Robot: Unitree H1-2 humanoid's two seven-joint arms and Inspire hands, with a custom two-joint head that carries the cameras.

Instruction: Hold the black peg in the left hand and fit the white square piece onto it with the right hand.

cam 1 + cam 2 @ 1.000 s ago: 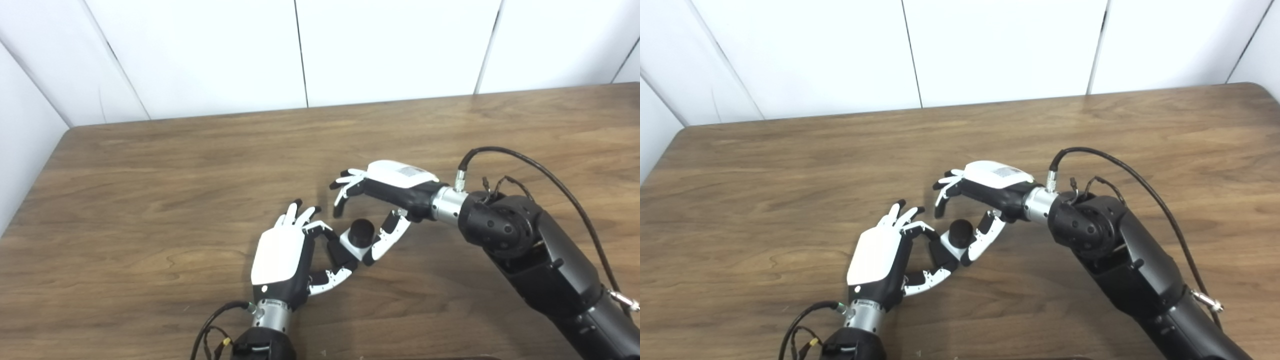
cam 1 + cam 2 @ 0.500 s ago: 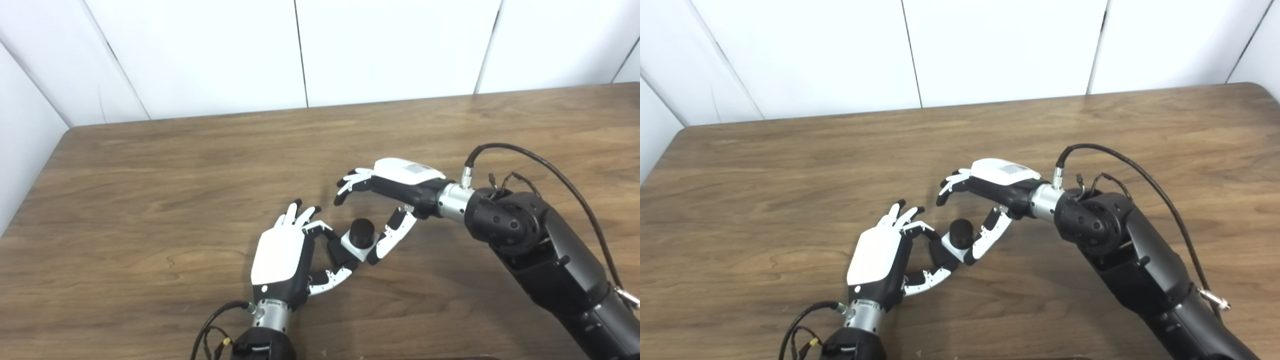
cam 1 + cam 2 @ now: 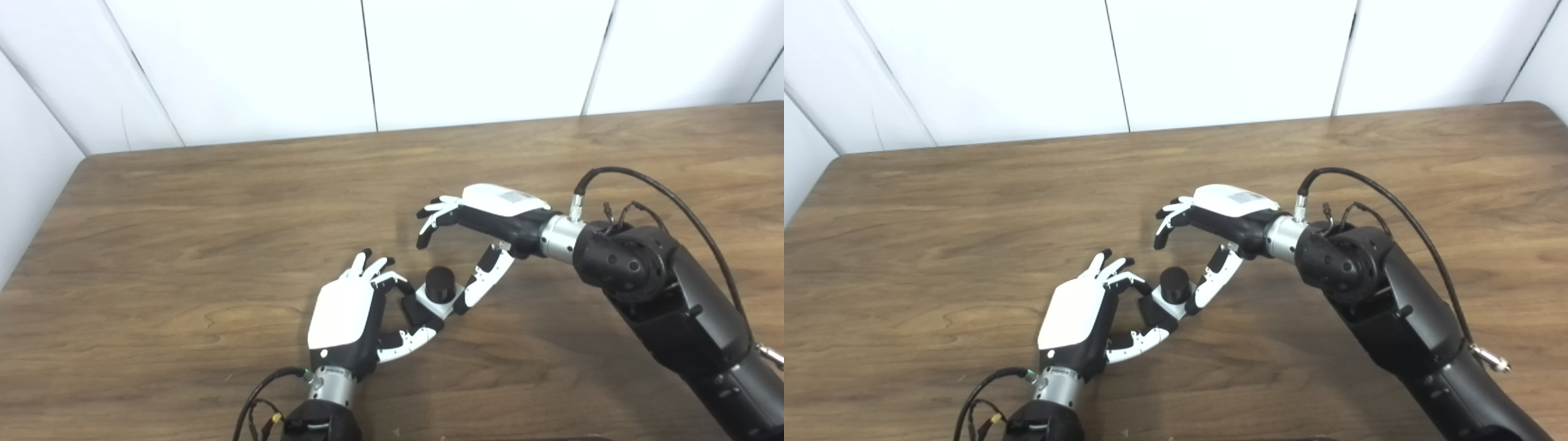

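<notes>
Nearest the camera, the left hand (image 3: pixel 343 318) rises from the bottom edge with its white back facing up, its forefinger and thumb holding the black peg with the white square piece (image 3: pixel 433 301) on it. The black peg (image 3: pixel 440 284) stands upright in that piece, its round top showing above the white collar, so the two are already joined and held just above the wooden worktop (image 3: pixel 184 245). Just beyond, the right hand (image 3: pixel 484 239) reaches in from the right side, holding nothing, fingers curled apart above the peg; its thumb (image 3: pixel 481 286) lies close beside the white piece, and contact cannot be judged. White wall panels (image 3: pixel 245 67) stand behind the worktop.
</notes>
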